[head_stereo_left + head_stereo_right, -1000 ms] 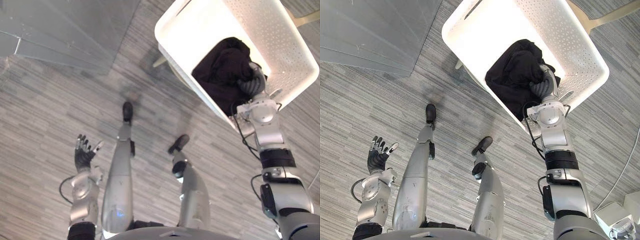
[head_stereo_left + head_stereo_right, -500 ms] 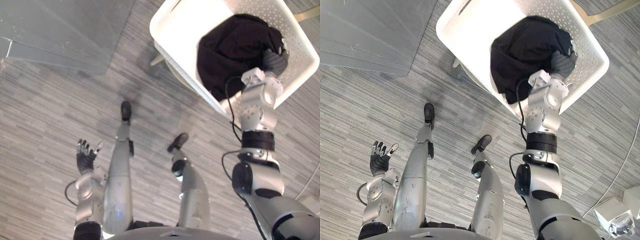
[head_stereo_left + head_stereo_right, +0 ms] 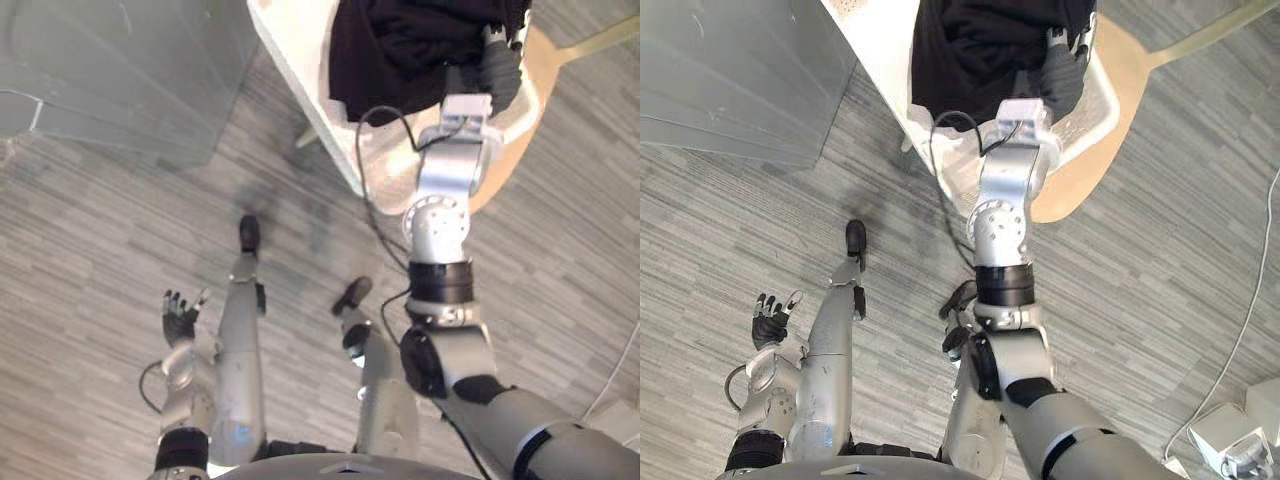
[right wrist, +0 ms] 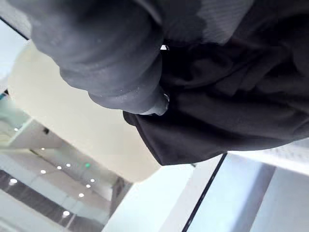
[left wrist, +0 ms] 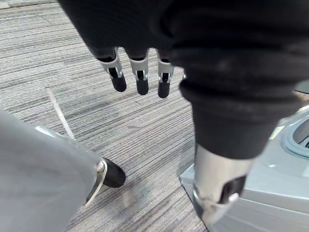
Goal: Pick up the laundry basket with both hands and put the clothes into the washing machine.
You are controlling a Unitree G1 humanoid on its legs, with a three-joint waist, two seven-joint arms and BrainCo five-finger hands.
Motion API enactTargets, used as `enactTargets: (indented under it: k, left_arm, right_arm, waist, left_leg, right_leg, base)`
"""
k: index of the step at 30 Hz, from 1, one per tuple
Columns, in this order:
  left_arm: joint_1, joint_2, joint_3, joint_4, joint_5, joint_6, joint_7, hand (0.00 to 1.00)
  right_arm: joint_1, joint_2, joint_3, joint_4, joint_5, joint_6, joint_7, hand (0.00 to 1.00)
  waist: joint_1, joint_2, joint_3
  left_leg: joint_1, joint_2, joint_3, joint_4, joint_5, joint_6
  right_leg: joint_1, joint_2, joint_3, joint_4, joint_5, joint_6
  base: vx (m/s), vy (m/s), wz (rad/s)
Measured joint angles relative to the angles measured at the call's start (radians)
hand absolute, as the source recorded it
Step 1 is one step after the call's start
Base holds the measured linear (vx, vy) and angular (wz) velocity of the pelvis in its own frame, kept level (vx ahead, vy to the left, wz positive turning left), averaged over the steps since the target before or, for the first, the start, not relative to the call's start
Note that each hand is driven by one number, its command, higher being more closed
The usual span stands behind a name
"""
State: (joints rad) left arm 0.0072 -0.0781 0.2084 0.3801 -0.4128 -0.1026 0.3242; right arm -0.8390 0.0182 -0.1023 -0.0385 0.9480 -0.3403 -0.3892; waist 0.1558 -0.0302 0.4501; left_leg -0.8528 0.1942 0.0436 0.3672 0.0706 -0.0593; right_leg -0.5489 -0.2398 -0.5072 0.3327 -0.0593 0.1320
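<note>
The white perforated plastic laundry basket [image 3: 300, 70] sits far centre, unlifted. The black bundled clothes [image 3: 400, 45] hang at the raised right robot hand [image 3: 497, 75] (grip: cannot tell). The left robot hand [image 3: 180, 322] is spread and empty near left. Loading the grey washing machine [image 5: 285, 164] looks not yet done.

This is an office-like lab room. It has grey striped carpet [image 3: 100, 250], recessed ceiling lights [image 4: 43, 171] and a grey washing machine [image 5: 275, 193] standing on the carpet.

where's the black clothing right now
Top of the left eye view, right of centre: the black clothing sits against the white laundry basket, with the right robot hand at its right edge.
</note>
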Motion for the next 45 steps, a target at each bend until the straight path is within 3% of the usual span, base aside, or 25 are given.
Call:
enactTargets:
  k: [5, 15, 20, 24, 30, 37, 45]
  left_arm:
    - [-0.002, 0.026, -0.009, 0.072, 0.005, 0.013, -0.001, 0.00]
    - [0.005, 0.090, -0.059, 0.204, 0.027, 0.033, -0.011, 0.00]
    - [0.020, 0.108, -0.104, 0.233, 0.050, 0.043, -0.035, 0.00]
    - [0.060, 0.109, -0.150, 0.214, 0.089, 0.050, -0.047, 0.00]
    - [0.062, 0.112, -0.260, 0.037, 0.123, 0.051, -0.051, 0.00]
    - [0.022, 0.112, -0.341, -0.061, 0.163, 0.050, -0.078, 0.00]
    - [-0.117, 0.108, -0.409, -0.051, 0.163, 0.052, -0.077, 0.00]
  right_arm:
    - [0.051, 0.024, 0.061, -0.034, 0.030, -0.031, 0.022, 1.00]
    - [0.108, 0.045, 0.108, -0.034, 0.049, -0.037, 0.066, 1.00]
    - [0.144, 0.044, 0.111, -0.025, 0.064, -0.037, 0.085, 1.00]
    - [0.160, 0.044, 0.120, -0.016, 0.068, -0.036, 0.090, 1.00]
    - [0.143, 0.044, 0.108, -0.010, 0.068, -0.036, 0.105, 1.00]
    - [0.055, 0.043, 0.105, 0.033, 0.067, -0.036, 0.102, 1.00]
    - [-0.023, 0.022, 0.117, 0.062, 0.067, -0.036, 0.082, 1.00]
  waist:
    - [-0.008, 0.000, 0.000]
    - [-0.021, -0.001, -0.012]
    - [-0.023, -0.003, -0.063]
    - [-0.026, -0.005, -0.159]
    - [-0.046, -0.005, -0.284]
    - [-0.070, -0.004, -0.363]
    - [-0.109, 0.010, -0.406]
  left_leg:
    - [0.081, -0.004, 0.010, -0.004, -0.014, -0.001]
    - [0.284, -0.028, 0.035, -0.055, -0.020, 0.000]
    - [0.355, -0.044, 0.040, -0.078, -0.021, 0.002]
    - [0.432, -0.061, 0.052, -0.140, -0.010, -0.002]
    - [0.559, -0.083, 0.069, -0.256, 0.024, -0.012]
    - [0.738, -0.080, 0.151, -0.372, 0.046, -0.024]
    - [0.852, -0.078, 0.208, -0.443, 0.071, -0.026]
  right_leg:
    - [0.081, -0.002, 0.003, -0.015, -0.004, 0.006]
    - [0.260, -0.017, 0.005, -0.043, -0.013, 0.019]
    - [0.336, -0.019, 0.000, -0.076, -0.009, 0.026]
    - [0.402, -0.018, -0.003, -0.134, 0.004, 0.036]
    - [0.499, -0.016, -0.014, -0.209, 0.015, 0.046]
    - [0.579, -0.013, 0.060, -0.246, 0.019, 0.049]
    - [0.626, -0.005, 0.118, -0.268, 0.036, 0.047]
  base:
    - [0.02, -0.016, 0.04]
    - [0.02, -0.028, 0.05]
    - [0.01, -0.010, 0.06]
    - [0.04, -0.010, 0.02]
    - [0.07, -0.021, 0.01]
    - [0.03, -0.025, -0.30]
    - [-0.02, -0.001, -0.23]
